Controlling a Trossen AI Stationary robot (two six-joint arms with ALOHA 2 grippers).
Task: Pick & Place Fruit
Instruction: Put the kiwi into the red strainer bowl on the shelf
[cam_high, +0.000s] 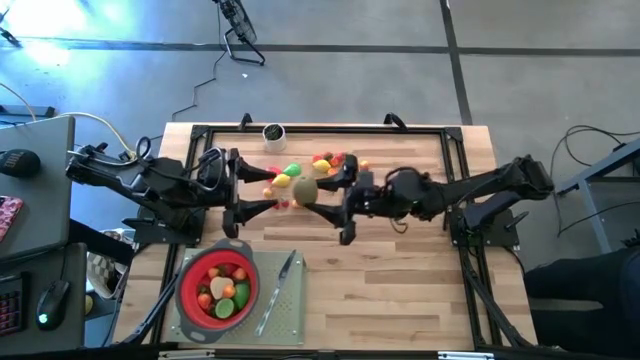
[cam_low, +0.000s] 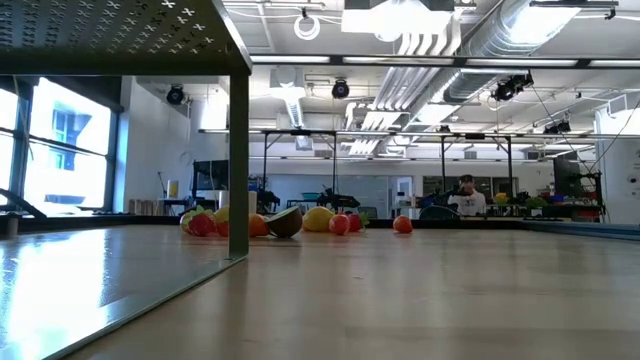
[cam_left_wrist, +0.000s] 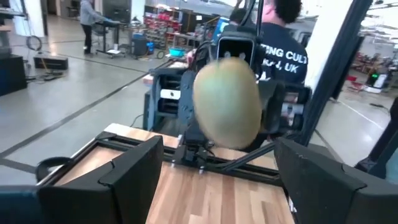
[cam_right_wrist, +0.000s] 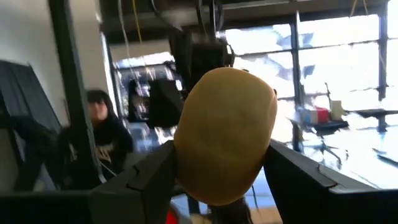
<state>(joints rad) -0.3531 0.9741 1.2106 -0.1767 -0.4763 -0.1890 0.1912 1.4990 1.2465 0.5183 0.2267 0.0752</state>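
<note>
A tan, egg-shaped fruit (cam_high: 303, 190) hangs above the table's middle, with my right gripper (cam_high: 318, 195) shut on it. In the left wrist view the same fruit (cam_left_wrist: 227, 102) fills the centre. My left gripper (cam_high: 270, 188) stands open just left of the fruit, facing it, its fingers (cam_left_wrist: 134, 165) apart and touching nothing. A pile of small red, yellow, orange and green fruit (cam_high: 325, 165) lies on the wood behind it and also appears in the low view as fruit (cam_low: 285, 222). A red strainer (cam_high: 190, 290) at the near left holds several fruit. My right gripper pinches the tan fruit by its two opposite sides (cam_right_wrist: 183, 155) between its two fingers (cam_right_wrist: 146, 177). The fingers come about level from the table's right. The fruit is lifted clear of the table and sticks out beyond the fingertips toward my left gripper.
The strainer sits on a raised grey-green metal stand with a slim knife (cam_high: 283, 278) beside it. A small round cup (cam_high: 273, 133) stands at the far edge. A black frame (cam_high: 320, 128) borders the table. People (cam_right_wrist: 102, 140) are in the room beyond.
</note>
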